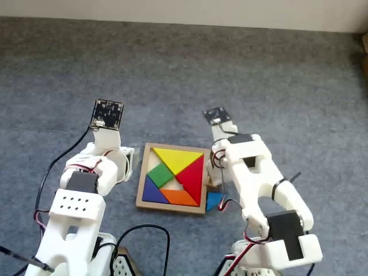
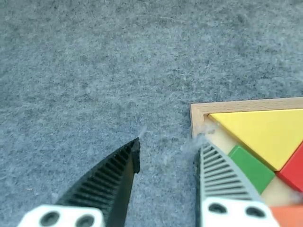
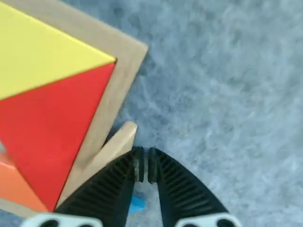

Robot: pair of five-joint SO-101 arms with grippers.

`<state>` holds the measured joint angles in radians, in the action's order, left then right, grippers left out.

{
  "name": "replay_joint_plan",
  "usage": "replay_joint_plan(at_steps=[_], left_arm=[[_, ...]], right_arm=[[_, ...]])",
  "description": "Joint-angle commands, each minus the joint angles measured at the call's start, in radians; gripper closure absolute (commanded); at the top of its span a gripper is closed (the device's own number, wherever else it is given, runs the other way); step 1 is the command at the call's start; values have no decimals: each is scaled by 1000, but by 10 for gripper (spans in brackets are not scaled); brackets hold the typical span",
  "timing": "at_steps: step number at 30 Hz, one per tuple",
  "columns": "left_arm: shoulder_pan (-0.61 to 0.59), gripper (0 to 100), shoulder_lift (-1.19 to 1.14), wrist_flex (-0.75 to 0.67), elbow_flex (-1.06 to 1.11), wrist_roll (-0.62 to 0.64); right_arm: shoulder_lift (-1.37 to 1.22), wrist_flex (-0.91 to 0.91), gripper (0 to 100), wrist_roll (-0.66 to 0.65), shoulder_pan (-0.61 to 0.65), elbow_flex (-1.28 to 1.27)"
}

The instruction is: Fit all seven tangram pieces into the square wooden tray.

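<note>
The counter (image 1: pixel 172 75) is covered in a grey, felt-like carpet (image 2: pixel 94 71) with a short, fuzzy pile (loose fibres stand up from it in the left wrist view). Along its far side runs a pale, off-white band (image 1: pixel 172 8), wall or skirting, I cannot tell which. A brownish sliver (image 1: pixel 365 49) shows at the right edge. The light is soft and even, the shadows faint.

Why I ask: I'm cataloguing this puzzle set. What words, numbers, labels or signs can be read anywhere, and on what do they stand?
No text can be read.
The wooden tray and its pieces, such as the yellow triangle, are plain and carry no print.
The circuit board on an arm's wrist may bear tiny marks, but they are too small to read.
</note>
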<state>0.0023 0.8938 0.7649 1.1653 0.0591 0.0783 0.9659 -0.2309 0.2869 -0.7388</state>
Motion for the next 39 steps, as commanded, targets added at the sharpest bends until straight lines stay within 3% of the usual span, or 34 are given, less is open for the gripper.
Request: replay_joint_plan(at_steps=[1, 12, 23, 26, 31, 34, 39], left_arm=[[-16, 800, 21, -18, -5, 3], [-16, 800, 21, -23, -5, 3], [-16, 800, 21, -23, -5, 3], [-16, 800, 21, -23, -5, 3], [1, 797, 25, -18, -5, 3], [53, 796, 28, -15, -10, -23], [185, 796, 28, 6, -15, -64]], right_arm=[[2, 70, 964, -9, -4, 61], [35, 165, 964, -11, 171, 117], [479, 202, 964, -9, 289, 81], [579, 199, 964, -9, 259, 30], [714, 173, 964, -5, 88, -48], [756, 48, 964, -2, -35, -128], [800, -240, 964, 87, -119, -331]])
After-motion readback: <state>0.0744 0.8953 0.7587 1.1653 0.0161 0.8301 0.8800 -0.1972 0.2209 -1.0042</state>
